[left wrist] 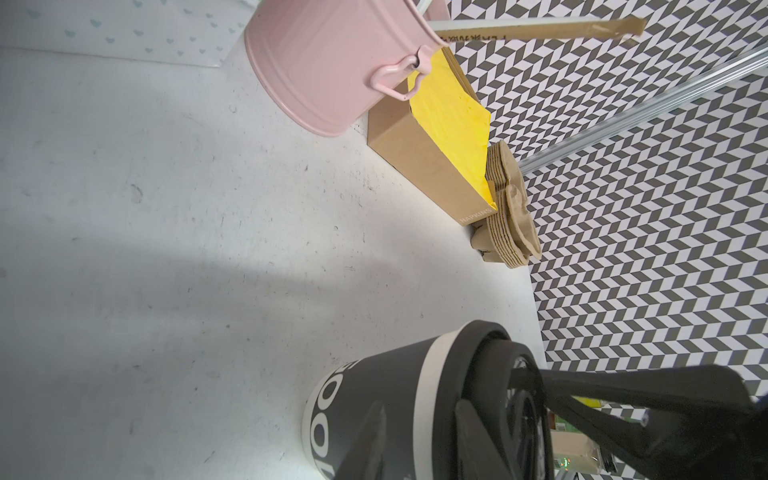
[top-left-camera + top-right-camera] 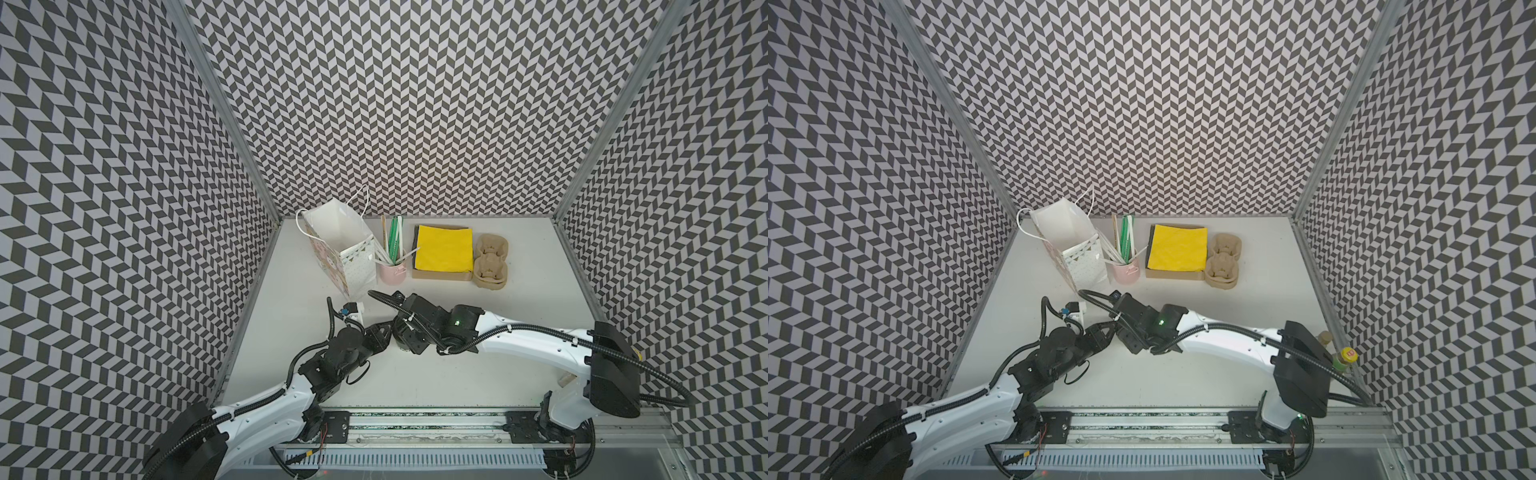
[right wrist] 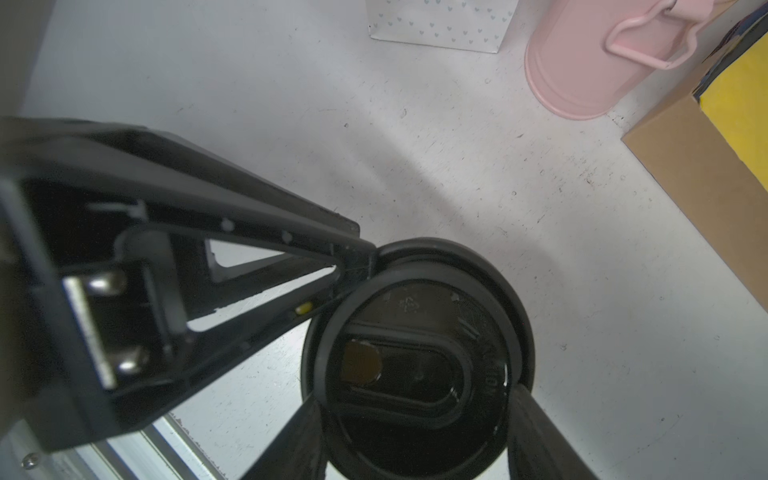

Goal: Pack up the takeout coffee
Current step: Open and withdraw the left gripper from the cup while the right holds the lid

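The black cup [image 1: 395, 370] stands upright on the worktop [image 3: 457, 166], both claws at it.
My right claw [image 3: 415, 395] is closed around the cup's wall below the lid [image 3: 415, 299]; my left claw [image 3: 357, 266] stands narrow, tips at the lid's rim (whether it grips, I cannot tell). The cup sits near the paper bag [image 2: 345, 245] and pink bucket [image 2: 392, 272].

Lidded black paper cup [image 1: 374, 374] seen right at the jaws, pink bucket [image 1: 324, 62] and napkin box [image 1: 415, 153] set well beyond them.
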Robot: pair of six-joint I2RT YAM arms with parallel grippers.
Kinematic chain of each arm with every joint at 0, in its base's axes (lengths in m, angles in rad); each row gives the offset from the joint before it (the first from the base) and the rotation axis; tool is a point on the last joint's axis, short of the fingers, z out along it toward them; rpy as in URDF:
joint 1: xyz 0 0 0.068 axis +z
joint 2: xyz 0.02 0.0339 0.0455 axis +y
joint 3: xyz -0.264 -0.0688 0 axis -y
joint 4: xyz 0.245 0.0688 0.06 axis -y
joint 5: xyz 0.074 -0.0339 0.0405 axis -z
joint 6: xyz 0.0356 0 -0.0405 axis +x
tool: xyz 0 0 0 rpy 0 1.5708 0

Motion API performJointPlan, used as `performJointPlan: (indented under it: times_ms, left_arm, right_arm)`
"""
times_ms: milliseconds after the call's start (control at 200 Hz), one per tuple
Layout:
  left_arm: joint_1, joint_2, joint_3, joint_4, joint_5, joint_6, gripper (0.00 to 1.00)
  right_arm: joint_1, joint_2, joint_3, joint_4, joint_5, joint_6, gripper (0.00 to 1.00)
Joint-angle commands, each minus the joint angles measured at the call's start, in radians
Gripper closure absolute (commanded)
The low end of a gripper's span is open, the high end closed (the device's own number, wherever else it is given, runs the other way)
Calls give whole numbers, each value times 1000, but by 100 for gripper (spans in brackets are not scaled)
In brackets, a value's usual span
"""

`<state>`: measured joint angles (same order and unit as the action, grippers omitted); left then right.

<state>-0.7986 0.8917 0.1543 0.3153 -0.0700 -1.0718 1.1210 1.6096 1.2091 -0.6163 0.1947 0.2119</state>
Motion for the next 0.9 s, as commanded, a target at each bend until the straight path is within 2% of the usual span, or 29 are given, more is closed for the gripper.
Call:
performJointPlan:
  times_ms: [0,70,310,506,671,891]
  left_arm:
    - [-58,35,-105,-461,173,4,69]
    - [-58,19,-90,-480,164,12,68]
    - [-64,-57,27,-571,190,33,49]
    - [-109,-117,32,-599,208,-9,49]
    - [-123,-158,13,-547,234,-42,48]
    - [-131,-71,12,-520,213,-41,48]
  right_arm:
    - [16,90,-67,-103,-130,9,40]
    - [16,91,-68,-102,-129,11,40]
    - [13,104,-59,-103,-133,7,40]
    - [5,108,-45,-110,-135,4,40]
    - [5,115,-46,-104,-144,4,40]
    - [5,113,-57,-97,-156,6,40]
